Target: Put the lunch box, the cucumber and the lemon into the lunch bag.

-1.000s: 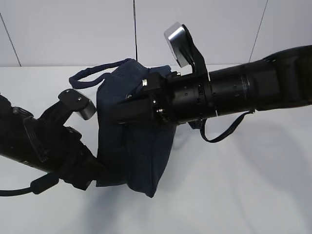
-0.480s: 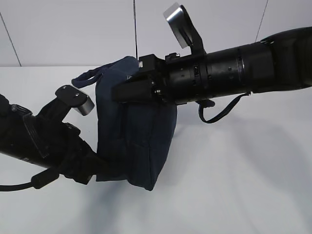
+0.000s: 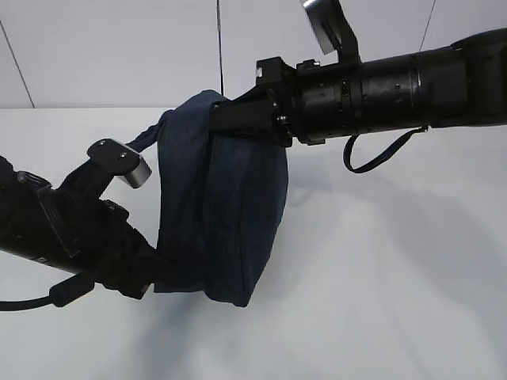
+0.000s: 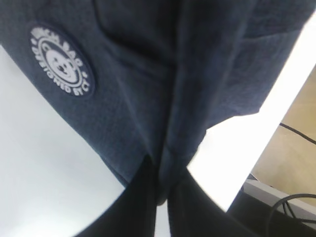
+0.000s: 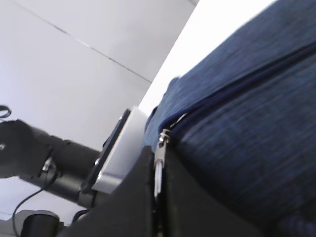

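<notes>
My right fingers [image 5: 157,197], pinched on the zipper pull [image 5: 159,163], are rising and drawing back rightward, stretching the lunch bag [image 3: 222,214] taller above the worktop [image 3: 380,277]. My left fingers [image 4: 160,197] are clamping its lower fabric, so it seems the zipper is closing.

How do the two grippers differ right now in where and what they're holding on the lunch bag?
The left gripper pinches a fold of fabric low on the lunch bag; the right gripper clamps the metal zipper pull at the top. In the exterior view, the left arm reaches in low from the left and the right arm comes level from the right. Both are shut.
</notes>
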Motion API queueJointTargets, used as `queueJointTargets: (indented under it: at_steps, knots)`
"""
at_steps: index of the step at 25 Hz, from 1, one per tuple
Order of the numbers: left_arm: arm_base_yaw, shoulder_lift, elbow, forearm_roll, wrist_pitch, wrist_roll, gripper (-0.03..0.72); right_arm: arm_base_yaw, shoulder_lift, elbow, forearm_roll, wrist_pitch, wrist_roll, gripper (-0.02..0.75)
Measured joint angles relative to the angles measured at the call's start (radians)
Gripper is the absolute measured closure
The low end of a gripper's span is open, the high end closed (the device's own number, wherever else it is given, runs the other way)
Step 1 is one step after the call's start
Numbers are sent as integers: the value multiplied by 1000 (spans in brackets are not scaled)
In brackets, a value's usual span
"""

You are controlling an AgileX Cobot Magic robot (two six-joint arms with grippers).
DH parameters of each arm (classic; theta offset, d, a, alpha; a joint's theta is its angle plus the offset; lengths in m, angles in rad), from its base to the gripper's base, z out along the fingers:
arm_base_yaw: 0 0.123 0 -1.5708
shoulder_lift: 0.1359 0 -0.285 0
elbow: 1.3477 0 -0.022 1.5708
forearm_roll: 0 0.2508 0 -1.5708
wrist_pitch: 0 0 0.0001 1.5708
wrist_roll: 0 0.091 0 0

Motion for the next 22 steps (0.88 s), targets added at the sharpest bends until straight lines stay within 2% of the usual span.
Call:
queueJointTargets:
  at_steps: [2, 5, 8, 16, 22]
  knots:
    - [0, 0, 4, -10, -6, 0, 692, -9, 0, -7, -9, -4, -2, 738]
    - [0, 11, 31, 24, 0, 2, 693, -34, -7, -42, 74, -22, -8, 738]
    - [0, 13, 40, 42, 16, 4, 693, -45, -9, -68, 102, -8, -8, 738]
    - [0, 13, 40, 43, 18, 4, 693, -45, -9, -86, 72, 22, -20, 738]
    - [0, 13, 40, 32, 20, 4, 694, -45, -9, -87, 55, 163, -127, 736]
